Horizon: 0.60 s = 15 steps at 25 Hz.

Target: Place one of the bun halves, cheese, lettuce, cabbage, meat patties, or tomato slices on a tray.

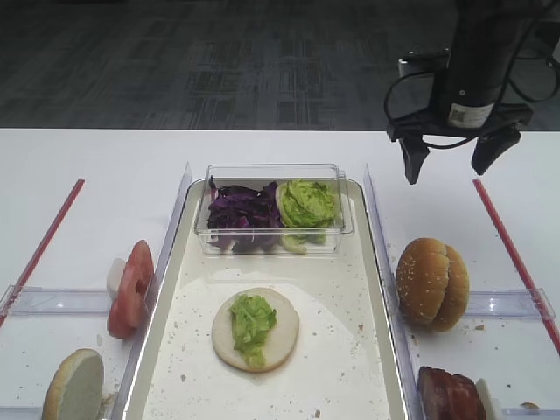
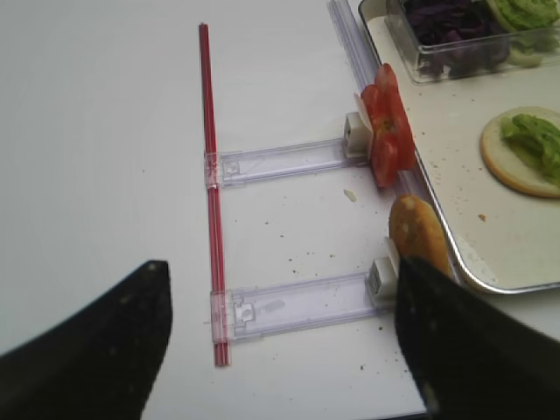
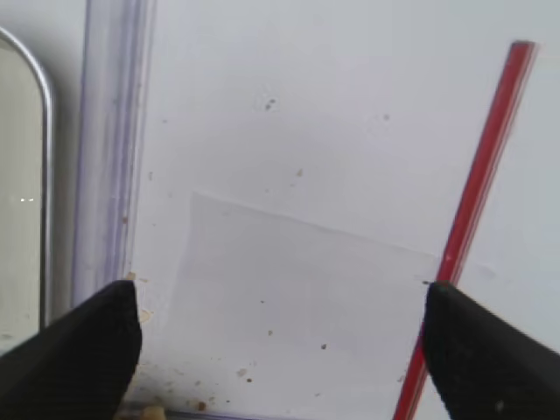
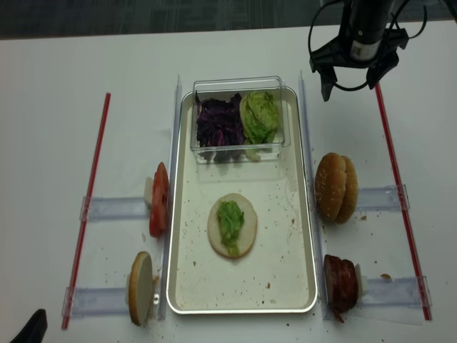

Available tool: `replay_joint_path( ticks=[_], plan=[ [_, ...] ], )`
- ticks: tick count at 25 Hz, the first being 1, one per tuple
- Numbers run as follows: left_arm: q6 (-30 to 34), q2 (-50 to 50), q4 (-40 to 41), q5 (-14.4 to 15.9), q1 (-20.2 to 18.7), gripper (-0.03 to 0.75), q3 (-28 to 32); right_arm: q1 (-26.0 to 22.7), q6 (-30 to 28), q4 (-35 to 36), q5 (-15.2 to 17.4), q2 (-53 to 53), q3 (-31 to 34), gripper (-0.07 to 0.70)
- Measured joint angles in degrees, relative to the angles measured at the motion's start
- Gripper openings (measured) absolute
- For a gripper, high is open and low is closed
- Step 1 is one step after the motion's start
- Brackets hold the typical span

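On the tray [image 1: 341, 289] lies a pale bun half [image 1: 282, 339] topped with lettuce [image 1: 252, 322]. The cabbage [image 1: 241, 214] fills the left of a clear tub at the tray's far end. Tomato slices [image 1: 131, 287] and another bun half [image 1: 74, 387] stand on edge left of the tray. Sesame bun halves [image 1: 431, 282] and meat patties [image 1: 448, 394] stand to its right. No cheese is in view. My right gripper [image 1: 452, 166] hangs open and empty over bare table at the back right. My left gripper [image 2: 280, 306] is open and empty, near the table's front left.
A bigger green clump [image 1: 306, 203] shares the clear tub [image 1: 273, 172]. Red strips [image 1: 512, 249] [image 2: 210, 175] run along both outer sides. Clear plastic holders [image 2: 280, 162] lie between the strips and the tray, and a clear rail [image 3: 109, 157] lines the tray's right side.
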Motion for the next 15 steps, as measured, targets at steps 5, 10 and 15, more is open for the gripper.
replay_joint_path(
  ticks=[5, 10, 15],
  plan=[
    [0.0, 0.0, 0.0, 0.0, 0.0, 0.491, 0.0, -2.4, 0.0, -0.3, 0.0, 0.0, 0.0, 0.664],
    [0.0, 0.0, 0.0, 0.0, 0.0, 0.491, 0.0, -5.0, 0.0, -0.7, 0.0, 0.0, 0.0, 0.664],
    [0.0, 0.0, 0.0, 0.0, 0.0, 0.491, 0.0, -7.0, -1.4, -2.1, 0.0, 0.0, 0.0, 0.664]
  ],
)
